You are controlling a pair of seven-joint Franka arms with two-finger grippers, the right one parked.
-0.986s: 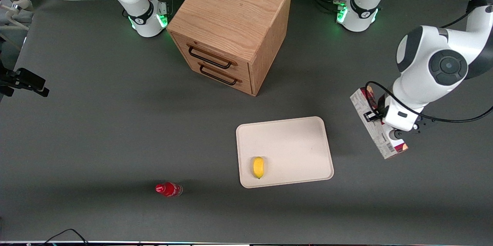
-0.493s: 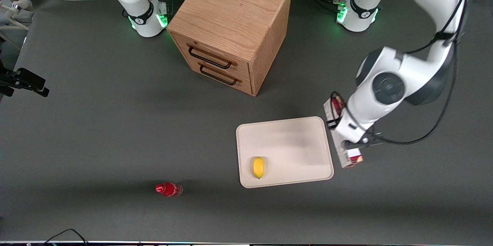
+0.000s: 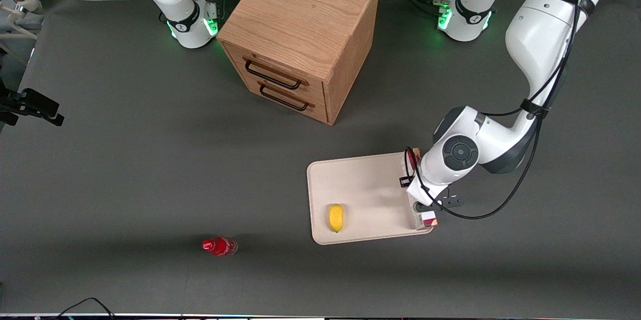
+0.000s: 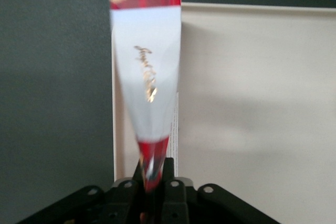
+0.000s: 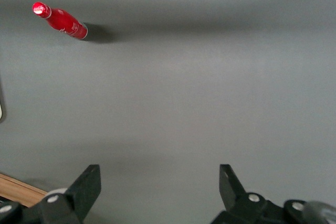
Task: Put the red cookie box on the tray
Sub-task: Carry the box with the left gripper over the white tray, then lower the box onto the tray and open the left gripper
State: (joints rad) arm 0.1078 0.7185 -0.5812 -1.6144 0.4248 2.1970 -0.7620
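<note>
The gripper [image 3: 419, 205], at the lower right of the front view, is squeezing the red cookie box [image 3: 424, 219] over the tray [image 3: 360, 185] edge nearest the working arm. The carrying looks done; lowering and letting go are left.

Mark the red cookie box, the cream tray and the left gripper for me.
Long slim red cookie box [image 4: 147, 77], left wrist view, on its white middle panel.
Flat cream-white tray [image 3: 360, 185], front view, on its bare floor.
Left gripper [image 4: 152, 174], left wrist view, between its fingertips, shut on the box's end.
</note>
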